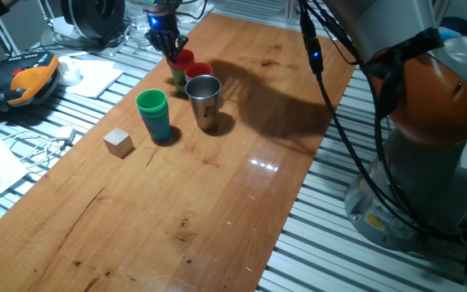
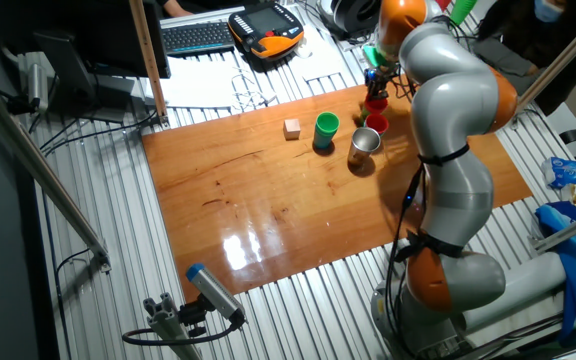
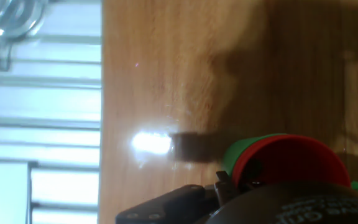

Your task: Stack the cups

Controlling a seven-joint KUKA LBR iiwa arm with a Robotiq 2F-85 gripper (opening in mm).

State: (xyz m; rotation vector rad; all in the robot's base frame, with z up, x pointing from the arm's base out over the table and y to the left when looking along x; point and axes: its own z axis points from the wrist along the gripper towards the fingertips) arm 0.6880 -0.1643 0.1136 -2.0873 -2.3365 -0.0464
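My gripper (image 1: pixel 169 45) is at the table's far end, down on the left rim of a red cup (image 1: pixel 182 57) that sits nested in a green cup (image 3: pixel 241 152). In the hand view one fingertip (image 3: pixel 221 180) presses the outside of the red cup's rim (image 3: pixel 288 163), and the jaws look closed on it. A second red cup (image 1: pixel 199 70) stands beside it. The steel cup (image 1: pixel 204 99) stands upright in front of them. A green cup (image 1: pixel 152 103) tops a blue cup stack (image 1: pixel 160 127) to the left. The other fixed view shows the gripper (image 2: pixel 375 82), steel cup (image 2: pixel 364 144) and green cup (image 2: pixel 326 127).
A small wooden cube (image 1: pixel 118 143) lies left of the green and blue stack; it also shows in the other fixed view (image 2: pixel 291 128). The table's left edge (image 3: pixel 102 112) runs close to the gripper. A teach pendant (image 1: pixel 27 79) and cables lie off the table. The arm's base (image 1: pixel 428 162) stands at the right.
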